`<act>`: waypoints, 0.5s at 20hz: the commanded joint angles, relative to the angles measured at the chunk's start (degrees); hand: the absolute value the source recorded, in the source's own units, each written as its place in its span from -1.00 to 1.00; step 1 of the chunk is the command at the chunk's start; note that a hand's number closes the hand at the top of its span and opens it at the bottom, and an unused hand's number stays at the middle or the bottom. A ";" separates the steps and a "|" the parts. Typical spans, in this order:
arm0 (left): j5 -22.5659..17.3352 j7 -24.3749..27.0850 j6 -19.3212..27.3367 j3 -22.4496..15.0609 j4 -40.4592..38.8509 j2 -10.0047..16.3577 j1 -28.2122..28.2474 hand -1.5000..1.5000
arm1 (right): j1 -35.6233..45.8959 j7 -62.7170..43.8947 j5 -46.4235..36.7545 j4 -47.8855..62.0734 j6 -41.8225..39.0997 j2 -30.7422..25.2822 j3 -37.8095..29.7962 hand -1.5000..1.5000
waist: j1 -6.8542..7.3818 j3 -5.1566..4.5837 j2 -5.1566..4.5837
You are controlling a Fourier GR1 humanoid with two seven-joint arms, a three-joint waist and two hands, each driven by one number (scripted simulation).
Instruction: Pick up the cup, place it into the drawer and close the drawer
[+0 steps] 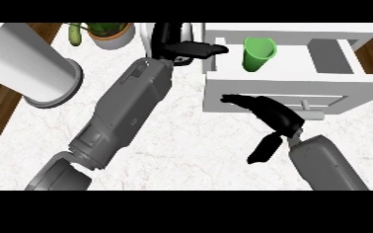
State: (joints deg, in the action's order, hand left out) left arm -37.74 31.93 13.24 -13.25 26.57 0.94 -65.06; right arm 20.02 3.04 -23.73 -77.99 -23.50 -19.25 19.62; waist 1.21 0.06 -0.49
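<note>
— Pale marble desk (pixel 189 143) fills your view, with a strip of brown wooden floor (pixel 6 106) down the left edge. What do you want located first?

— The cup. Where is it?

— Your green cup (pixel 258 54) sits inside the open white drawer (pixel 335 89), toward its left side. Nothing holds it. Whether it stands upright or leans, I cannot tell.

— And my left robot hand?

— Your left robot hand (pixel 186 48) is just beside the drawer's left wall, at the end of the long grey forearm that crosses the desk. Its fingers are stretched out straight toward the drawer, the tips reaching the wall's top edge. They pinch nothing and are apart from the cup.

— The right one?

— Your right robot hand (pixel 280 118) is at the drawer's front panel. Its fingers (pixel 244 101) run out flat and close together along that panel, pointing to your left, and look to be touching it. The thumb (pixel 262 148) hangs down away from them over the desk. So the hand is spread and grasps nothing. The drawer's handle (pixel 312 112) sticks out just right of the hand.

— Anything else on the desk?

— You have a tall white cylinder (pixel 36 59) on a round grey base at the left and a potted plant (pixel 109 32) at the far edge, both well apart from the drawer.
</note>
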 commanded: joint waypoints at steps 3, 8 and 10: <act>-0.45 -1.29 -1.11 0.71 5.17 2.63 3.33 -1.00 | 8.71 8.37 -7.15 23.89 5.72 2.30 -0.15 1.00 | 2.86 0.07 -0.05; -0.65 -2.03 -6.21 -0.04 9.33 6.45 10.35 -1.00 | 16.85 14.92 -6.22 35.37 11.51 4.64 -5.66 1.00 | 4.70 0.13 -0.28; -0.08 -0.75 -6.29 -0.80 10.56 5.75 11.73 -1.00 | 17.20 20.28 -5.72 39.79 13.61 2.13 -8.12 1.00 | 5.37 0.23 -0.75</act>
State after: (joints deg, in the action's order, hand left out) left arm -38.05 30.64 8.78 -13.50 34.61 5.47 -56.63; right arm 33.93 16.88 -29.77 -46.89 -13.69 -16.63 14.95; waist 5.29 -0.02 -0.60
